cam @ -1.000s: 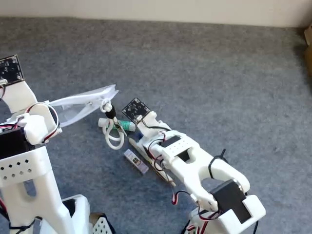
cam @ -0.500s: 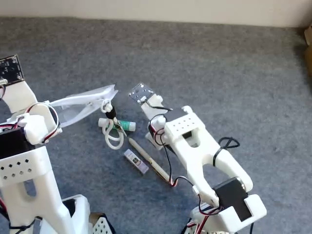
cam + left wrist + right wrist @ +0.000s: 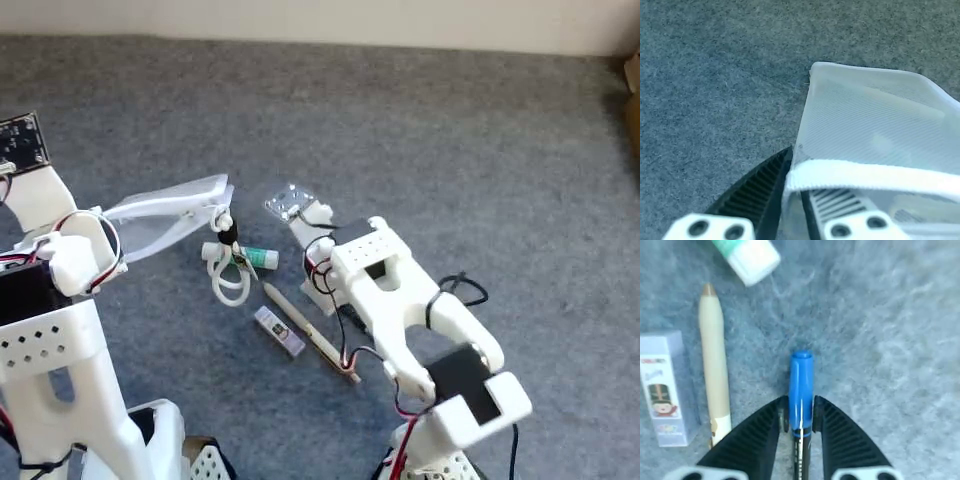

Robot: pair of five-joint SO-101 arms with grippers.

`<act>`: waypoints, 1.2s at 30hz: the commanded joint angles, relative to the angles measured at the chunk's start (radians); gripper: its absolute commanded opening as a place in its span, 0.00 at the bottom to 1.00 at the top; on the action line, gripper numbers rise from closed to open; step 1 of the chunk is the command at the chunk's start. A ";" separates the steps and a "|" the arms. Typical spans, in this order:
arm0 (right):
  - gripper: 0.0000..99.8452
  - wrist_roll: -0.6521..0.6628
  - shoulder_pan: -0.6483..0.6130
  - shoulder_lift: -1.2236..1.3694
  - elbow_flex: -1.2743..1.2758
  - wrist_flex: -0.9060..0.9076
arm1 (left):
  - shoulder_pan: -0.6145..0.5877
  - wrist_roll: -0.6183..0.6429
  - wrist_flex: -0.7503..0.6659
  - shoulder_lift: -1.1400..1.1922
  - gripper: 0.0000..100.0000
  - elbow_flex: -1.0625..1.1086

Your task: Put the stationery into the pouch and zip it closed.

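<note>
Left arm [image 3: 50, 300] stands at the near left of the table, upper link raised, forearm reaching toward the table's middle. Left gripper [image 3: 796, 170] is closed: its ribbed black fingers [image 3: 755, 190] pinch the white edge band of the mesh pouch [image 3: 865, 130] between them. Right arm [image 3: 400, 300] rises from the near right and folds forward and down, wrist tipped steeply toward the floor of the workspace. Right gripper [image 3: 801, 407] points down, its fingers [image 3: 760, 435] clamped on either side of a blue pen [image 3: 801, 372], the pen's tip projecting past the fingertips.
</note>
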 commanded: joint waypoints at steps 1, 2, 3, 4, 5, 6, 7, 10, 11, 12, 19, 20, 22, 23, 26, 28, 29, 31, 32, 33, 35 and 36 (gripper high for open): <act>0.08 0.014 0.022 -0.013 -0.070 0.012 | -0.015 0.011 -0.021 -0.005 0.01 -0.025; 0.08 0.014 0.025 -0.015 -0.070 0.012 | -0.015 0.009 -0.021 -0.005 0.01 -0.025; 0.08 0.014 0.028 -0.015 -0.070 0.012 | -0.015 0.009 -0.021 -0.005 0.01 -0.025; 0.08 0.012 0.030 -0.015 -0.070 0.010 | -0.015 0.009 -0.021 -0.005 0.01 -0.025; 0.08 0.012 0.031 -0.015 -0.070 0.010 | -0.015 0.009 -0.021 -0.005 0.01 -0.025; 0.08 0.012 0.033 -0.015 -0.070 0.010 | -0.015 0.009 -0.021 -0.005 0.01 -0.025; 0.08 0.012 0.035 -0.013 -0.070 0.010 | -0.015 0.009 -0.021 -0.005 0.01 -0.024; 0.08 0.014 0.036 -0.008 -0.070 0.010 | -0.015 0.009 -0.021 -0.005 0.01 -0.024; 0.08 0.017 0.035 -0.005 -0.070 0.008 | -0.015 0.009 -0.021 -0.005 0.01 -0.024; 0.08 0.017 0.031 -0.005 -0.065 0.007 | -0.015 0.009 -0.021 -0.005 0.01 -0.024; 0.08 0.020 0.031 -0.004 -0.062 0.007 | -0.015 0.009 -0.021 -0.005 0.01 -0.024; 0.08 0.020 0.031 -0.004 -0.062 0.007 | -0.015 0.009 -0.021 -0.005 0.01 -0.024; 0.08 0.020 0.031 -0.004 -0.061 0.007 | -0.015 0.009 -0.021 -0.005 0.01 -0.024; 0.07 0.020 0.031 -0.005 -0.061 0.012 | -0.015 0.009 -0.021 -0.005 0.01 -0.024; 0.00 0.020 0.031 -0.016 -0.065 0.015 | -0.015 0.009 -0.021 -0.005 0.01 -0.024; 0.01 0.020 0.030 -0.016 -0.070 0.054 | -0.015 0.009 -0.021 -0.005 0.01 -0.022; 0.01 0.020 0.030 -0.019 -0.074 0.074 | -0.015 0.009 -0.021 -0.005 0.01 -0.022; 0.01 0.018 0.018 -0.042 -0.116 0.107 | -0.015 0.009 -0.021 -0.005 0.01 -0.022; 0.01 0.017 0.010 -0.068 -0.130 0.119 | -0.015 0.009 -0.021 -0.005 0.01 -0.022; 0.01 0.015 0.005 -0.102 -0.142 0.128 | -0.015 0.009 -0.021 -0.005 0.01 -0.022; 0.01 0.015 -0.002 -0.180 -0.134 0.130 | -0.015 0.011 -0.021 -0.005 0.01 -0.022; 0.01 0.015 -0.007 -0.220 -0.111 0.127 | -0.015 0.011 -0.021 -0.005 0.01 -0.022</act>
